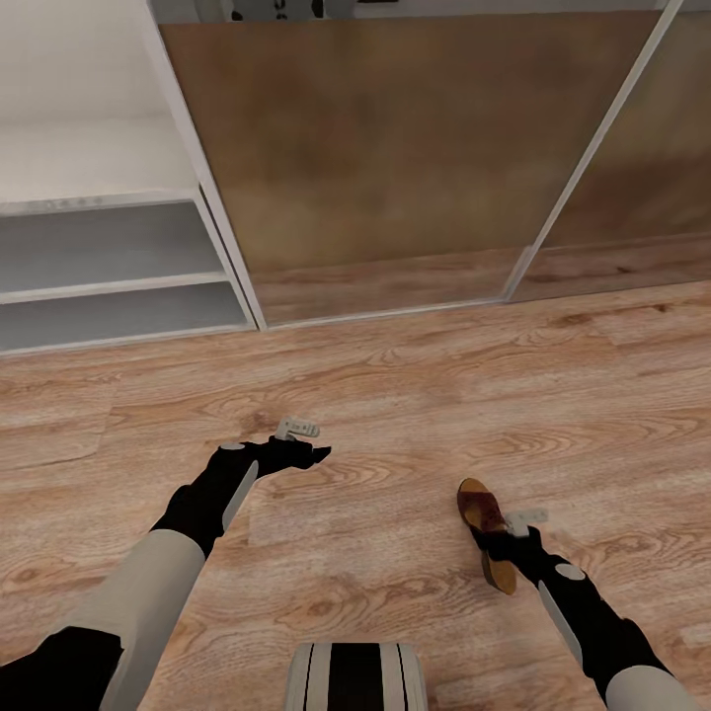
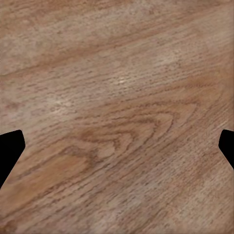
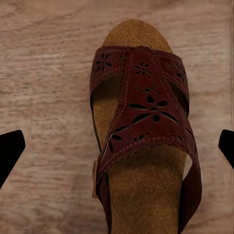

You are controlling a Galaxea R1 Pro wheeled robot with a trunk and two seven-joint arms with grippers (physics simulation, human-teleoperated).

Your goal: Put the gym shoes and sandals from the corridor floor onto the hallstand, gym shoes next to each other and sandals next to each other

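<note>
Right gripper (image 1: 509,538) poised over one sandal (image 1: 486,531) on the corridor floor (image 1: 415,395).
The sandal lies flat between its spread fingers, untouched; the left gripper (image 1: 314,455), also spread, hangs above bare planks, between the sandal and the hallstand (image 1: 109,286).

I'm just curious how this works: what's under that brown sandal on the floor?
The sandal lies flat on the wood-plank corridor floor, footbed up. The boards directly beneath it are covered. The right end effector hovers over its middle, open, hiding part of it in the head view.
</note>
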